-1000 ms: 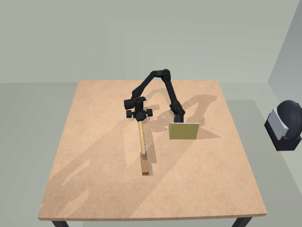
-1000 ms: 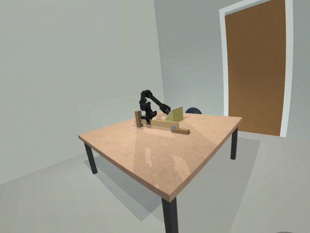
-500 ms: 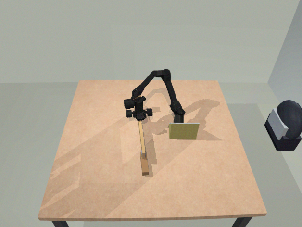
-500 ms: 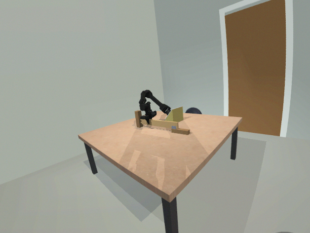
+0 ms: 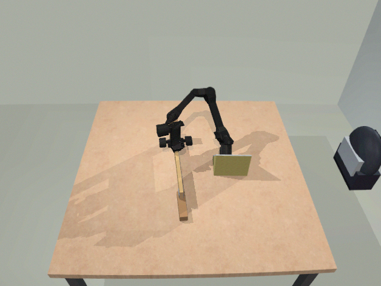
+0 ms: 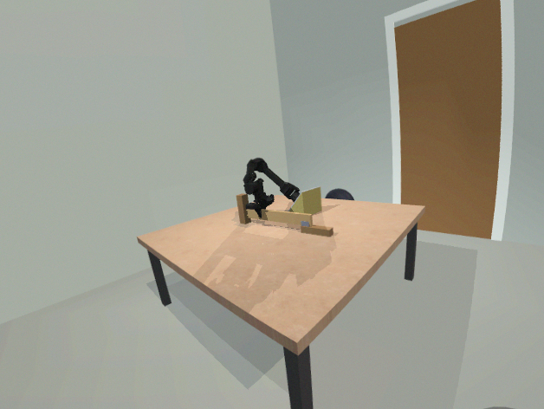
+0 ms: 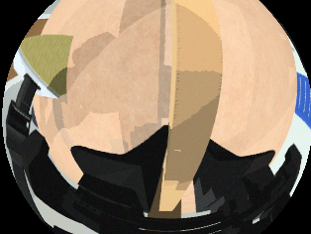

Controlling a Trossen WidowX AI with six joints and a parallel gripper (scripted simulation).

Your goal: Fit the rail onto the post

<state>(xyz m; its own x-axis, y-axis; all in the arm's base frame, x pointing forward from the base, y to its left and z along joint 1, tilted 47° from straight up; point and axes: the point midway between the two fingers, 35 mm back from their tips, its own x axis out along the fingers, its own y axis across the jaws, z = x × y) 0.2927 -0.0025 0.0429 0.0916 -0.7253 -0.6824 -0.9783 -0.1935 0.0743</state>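
Note:
The long pale rail [image 5: 179, 173] [image 6: 285, 217] [image 7: 198, 55] runs from the post to the footboard block [image 5: 182, 209] [image 6: 317, 230]. Its far end sits at the grey-blue bracket [image 6: 305, 223] on the block. Its near end is up off the table, and the rail looks about level. My gripper [image 5: 176, 149] [image 6: 261, 214] [image 7: 176, 129] is shut on the rail close to its near end, from above. The brown upright post [image 6: 242, 209] [image 7: 164, 214] stands right at the near end. Any remaining gap is too small to tell. The pegs and holes are hidden.
The arm's base stands beside the rail, behind an olive wedge-shaped block [image 5: 232, 165] [image 6: 313, 200] [image 7: 47, 52]. The wooden table [image 5: 246, 233] [image 6: 272, 281] carries everything. A dark rounded object [image 5: 364, 150] is beyond the table's right edge in the top view.

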